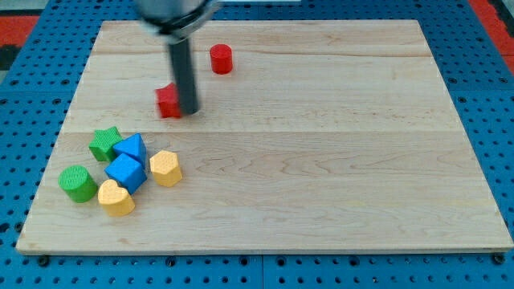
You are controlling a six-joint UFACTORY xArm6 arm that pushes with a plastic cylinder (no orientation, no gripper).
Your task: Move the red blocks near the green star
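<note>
Tip (189,111) touches the blocky red block (168,102); red cylinder (221,59) stands apart; no gripper shows.

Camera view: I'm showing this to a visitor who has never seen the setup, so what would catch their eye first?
Probably the dark rod coming down from the view's top, with my tip right beside a red block on its right side. Next, a lone red cylinder stands nearer the top. Last, a bright cluster sits at lower left: the green star, a green cylinder, two blue blocks and two yellow blocks.
</note>
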